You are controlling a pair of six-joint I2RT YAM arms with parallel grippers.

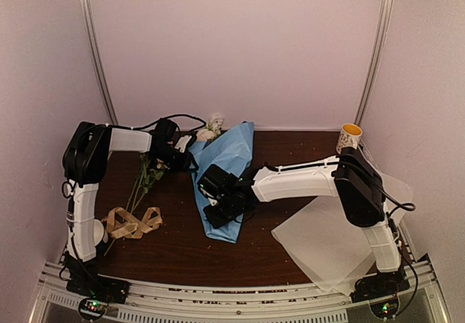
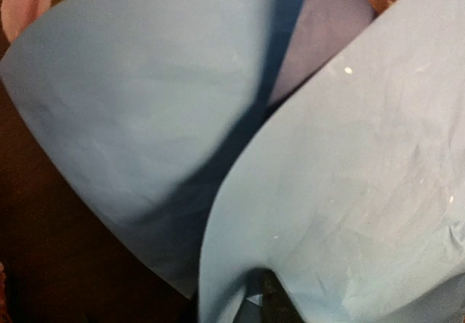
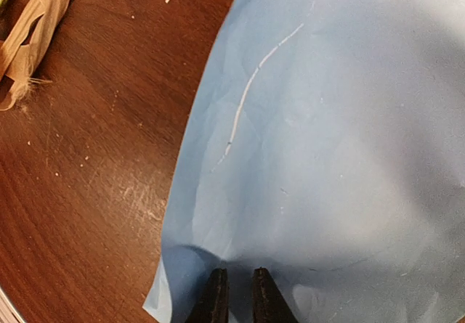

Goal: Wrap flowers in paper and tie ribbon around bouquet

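Note:
The bouquet lies on the table as a cone of light blue paper, with pale flowers showing at its far, wide end. My right gripper sits low on the cone, its fingers nearly together on a puckered fold of paper. At the cone's upper left edge is my left gripper. In its wrist view the paper drapes over one dark finger and hides the jaws. A pink bloom peeks in at the top left. The tan ribbon lies looped at the left front.
Loose green-stemmed flowers lie left of the cone, under the left arm. A yellow-rimmed paper cup stands at the back right. A pale translucent sheet hangs over the right front edge of the brown table.

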